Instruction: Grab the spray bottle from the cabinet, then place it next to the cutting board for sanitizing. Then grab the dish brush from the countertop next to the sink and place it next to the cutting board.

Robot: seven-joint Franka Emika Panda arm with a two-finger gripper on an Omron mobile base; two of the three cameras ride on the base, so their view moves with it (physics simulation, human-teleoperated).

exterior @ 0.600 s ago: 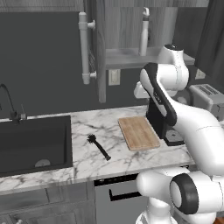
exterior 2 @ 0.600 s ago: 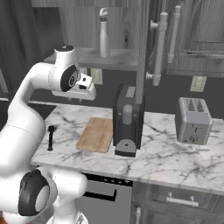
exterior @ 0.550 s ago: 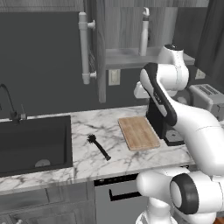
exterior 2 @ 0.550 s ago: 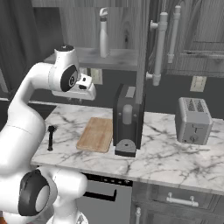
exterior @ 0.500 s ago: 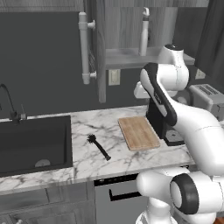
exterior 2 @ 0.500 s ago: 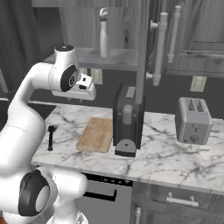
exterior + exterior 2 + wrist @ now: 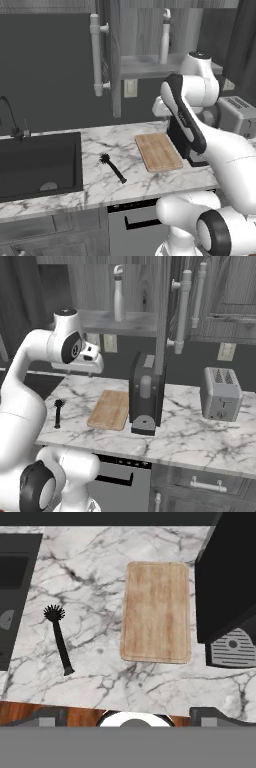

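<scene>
While shelved, spray bottle (image 7: 119, 293) above pincer (image 7: 91, 370).

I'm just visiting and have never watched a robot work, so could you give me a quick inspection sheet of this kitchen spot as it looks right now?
Surface: white marble countertop, nothing spilled.
Job's things: spray bottle upright on the shelf of the open cabinet; cutting board flat on the countertop beside the coffee machine; dish brush lying between the board and the sink, touching neither.
Clutter: toaster to the right of the coffee machine.
Hand: raised above the countertop, looking down at the board; holding nothing, open or shut cannot be told.
Cables: nothing seen.
Surroundings: dark wall with outlets, faucet behind the sink.
</scene>
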